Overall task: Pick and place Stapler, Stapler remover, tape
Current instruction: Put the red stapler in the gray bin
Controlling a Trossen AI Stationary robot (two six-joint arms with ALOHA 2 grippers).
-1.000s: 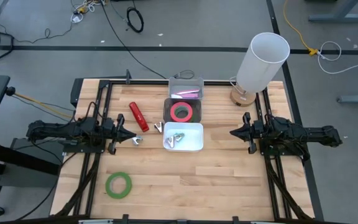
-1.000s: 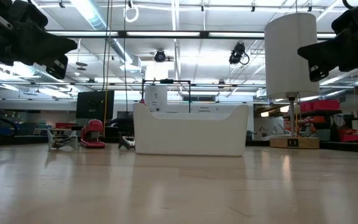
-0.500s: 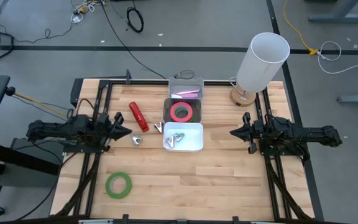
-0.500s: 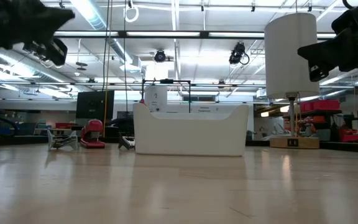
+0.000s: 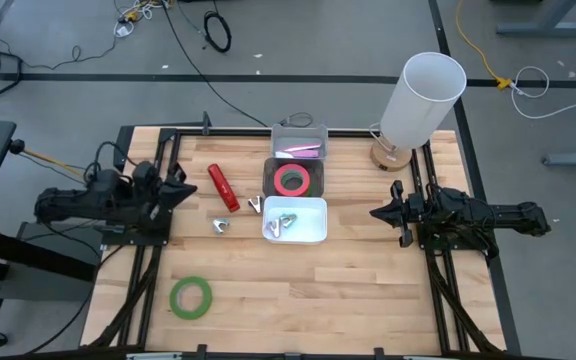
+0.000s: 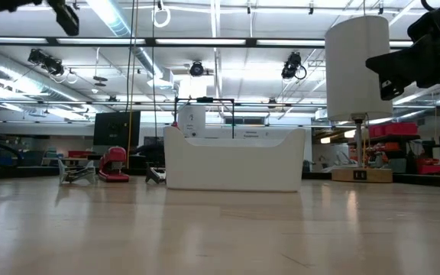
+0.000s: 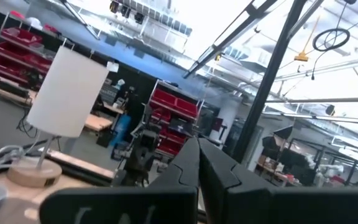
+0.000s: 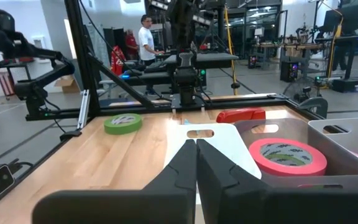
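Note:
The red stapler (image 5: 222, 187) lies flat on the table left of the bins. One metal staple remover (image 5: 221, 226) lies near it, a second (image 5: 255, 205) lies beside the white bin (image 5: 313, 235), and a third (image 5: 286, 220) lies in that bin. The red tape roll (image 5: 291, 180) lies in a dark bin, and the green tape roll (image 5: 191, 297) lies flat at the near left. My left gripper (image 5: 183, 190) is shut and empty, raised left of the stapler. My right gripper (image 5: 376, 212) is shut and empty, right of the white bin.
A white lamp (image 5: 423, 100) stands at the far right corner. A clear bin (image 5: 300, 145) with a pink thing stands at the far edge. Black rails (image 5: 158, 260) run along the table's left and right sides. People stand in the room beyond the table.
My left gripper has drawn back toward the table's left edge, away from the staple remover. It has risen and tipped upward, leaving the top of the low view. It has stayed shut. Nothing on the table has moved.

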